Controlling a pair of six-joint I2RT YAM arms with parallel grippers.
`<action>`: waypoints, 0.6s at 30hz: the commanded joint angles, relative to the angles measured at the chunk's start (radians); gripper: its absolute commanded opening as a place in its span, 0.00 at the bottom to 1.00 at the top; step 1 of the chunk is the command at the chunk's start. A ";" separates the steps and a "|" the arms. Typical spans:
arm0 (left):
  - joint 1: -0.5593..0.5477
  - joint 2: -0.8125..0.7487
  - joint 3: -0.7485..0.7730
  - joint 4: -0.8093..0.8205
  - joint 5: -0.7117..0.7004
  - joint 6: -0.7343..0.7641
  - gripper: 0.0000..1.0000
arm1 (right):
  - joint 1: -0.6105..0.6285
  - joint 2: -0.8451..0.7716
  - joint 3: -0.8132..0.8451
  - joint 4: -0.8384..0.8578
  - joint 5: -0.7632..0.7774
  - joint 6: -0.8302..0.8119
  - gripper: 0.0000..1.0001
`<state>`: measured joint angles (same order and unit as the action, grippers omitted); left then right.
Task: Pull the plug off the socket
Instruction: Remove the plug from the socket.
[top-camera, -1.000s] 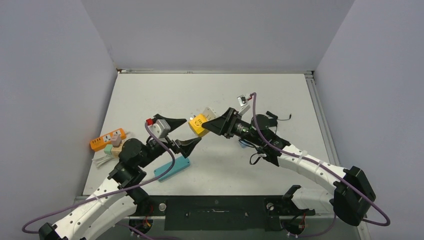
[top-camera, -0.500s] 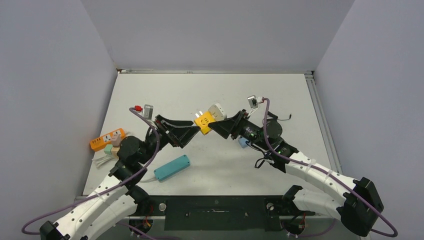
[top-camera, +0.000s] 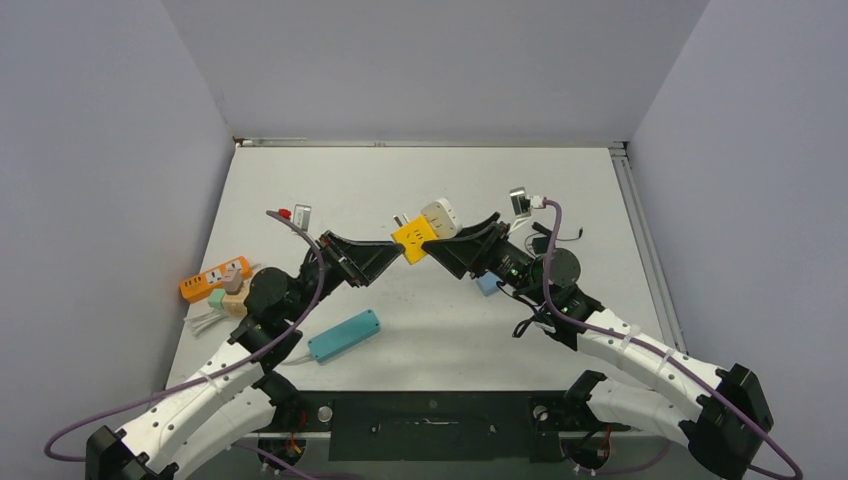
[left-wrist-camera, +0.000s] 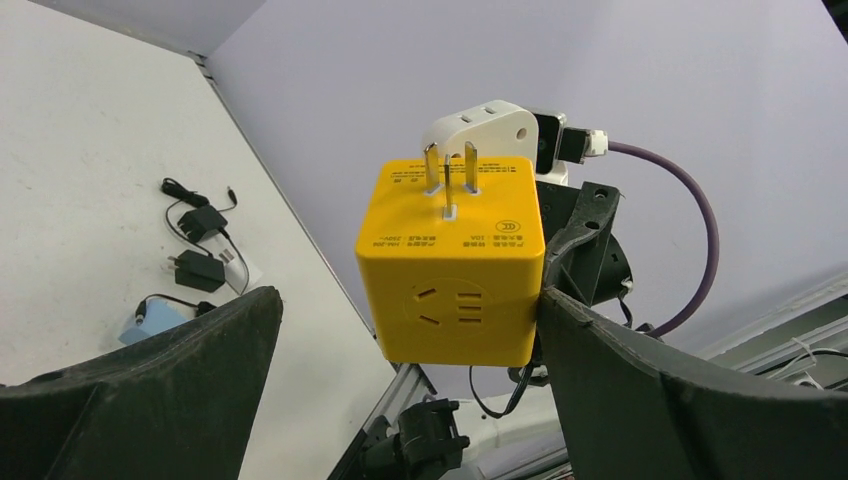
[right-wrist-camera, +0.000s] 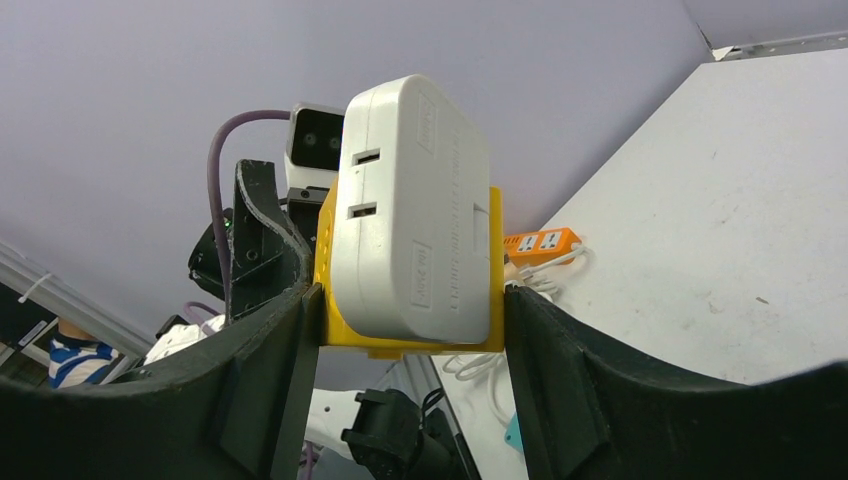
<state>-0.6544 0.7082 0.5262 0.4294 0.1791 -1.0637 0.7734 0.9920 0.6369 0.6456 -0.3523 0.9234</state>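
My right gripper (top-camera: 432, 246) is shut on a yellow cube socket (top-camera: 412, 240) and holds it in the air above the table's middle. A white plug (top-camera: 440, 217) sits plugged into the cube's far face. In the right wrist view the white plug (right-wrist-camera: 415, 210) fills the gap between my fingers, with the yellow cube (right-wrist-camera: 420, 345) behind it. My left gripper (top-camera: 385, 256) is open, its jaws either side of the cube. In the left wrist view the cube (left-wrist-camera: 450, 260) shows metal prongs on top; the right finger (left-wrist-camera: 680, 400) touches its side and the left finger (left-wrist-camera: 150, 390) stands apart.
An orange power strip (top-camera: 216, 278) and pale plugs (top-camera: 215, 300) lie at the table's left edge. A teal strip (top-camera: 344, 335) lies near the front. Black adapters (left-wrist-camera: 195, 245) and a small blue item (top-camera: 487, 284) lie under the right arm.
The right gripper has carried the cube and plug only slightly to the right. The left gripper has swung in after it, and its open jaws now straddle the cube.
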 joint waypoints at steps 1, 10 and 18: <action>-0.020 0.033 0.042 0.125 -0.005 0.001 0.96 | 0.016 -0.013 0.003 0.124 0.000 -0.014 0.07; -0.065 0.101 0.064 0.209 -0.041 -0.015 0.99 | 0.037 -0.007 0.009 0.097 0.002 -0.035 0.06; -0.076 0.122 0.077 0.234 -0.053 -0.014 0.67 | 0.043 0.003 0.010 0.079 0.013 -0.048 0.06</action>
<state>-0.7242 0.8272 0.5499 0.5823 0.1417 -1.0737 0.8066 0.9951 0.6369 0.6487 -0.3515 0.8967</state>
